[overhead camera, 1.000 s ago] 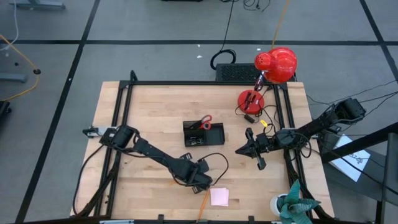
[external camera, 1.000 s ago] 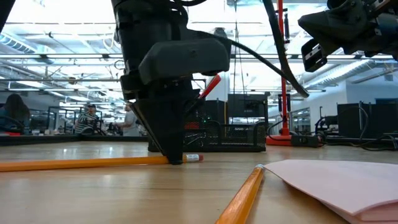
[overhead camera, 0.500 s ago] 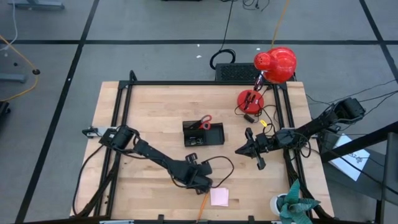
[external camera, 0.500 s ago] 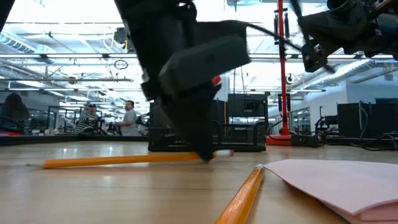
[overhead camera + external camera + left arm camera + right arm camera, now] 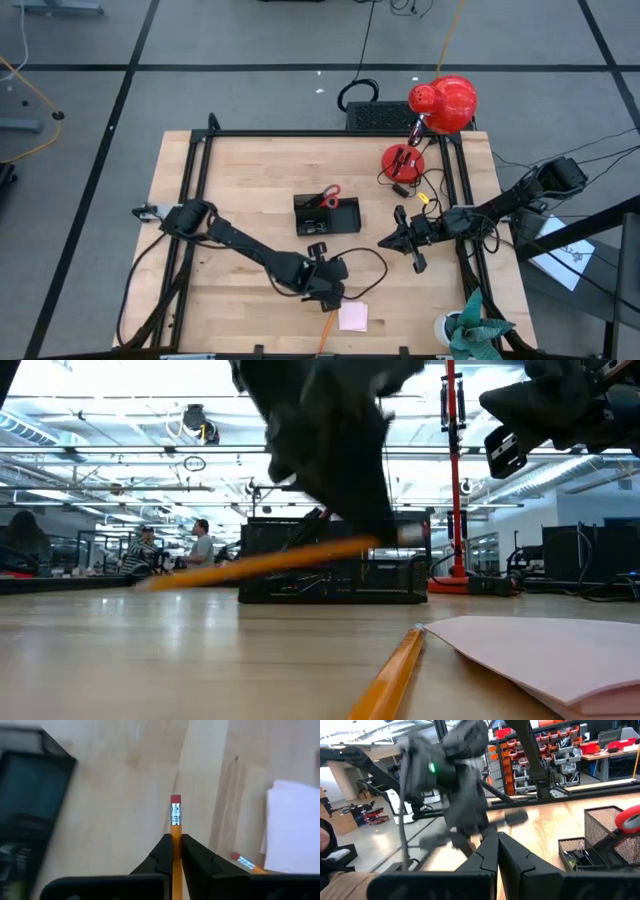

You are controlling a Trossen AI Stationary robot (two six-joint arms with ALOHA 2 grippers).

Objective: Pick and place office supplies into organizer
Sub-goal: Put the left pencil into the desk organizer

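Left wrist view: left end effector (image 5: 175,844) clamps pencil (image 5: 175,815); sticky-note pad (image 5: 292,830) beside.

An orange pencil (image 5: 176,827) with a red eraser sits pinched between the left claw's (image 5: 330,295) fingers, lifted and tilted; a second pencil (image 5: 388,678) and the pink pad (image 5: 352,316) lie just beside the claw; the black organizer (image 5: 327,216), apparently holding red scissors (image 5: 330,196), stands beyond.

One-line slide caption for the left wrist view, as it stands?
Left gripper clamps an orange pencil, eraser end forward, above the wooden table; pink sticky-note pad alongside.
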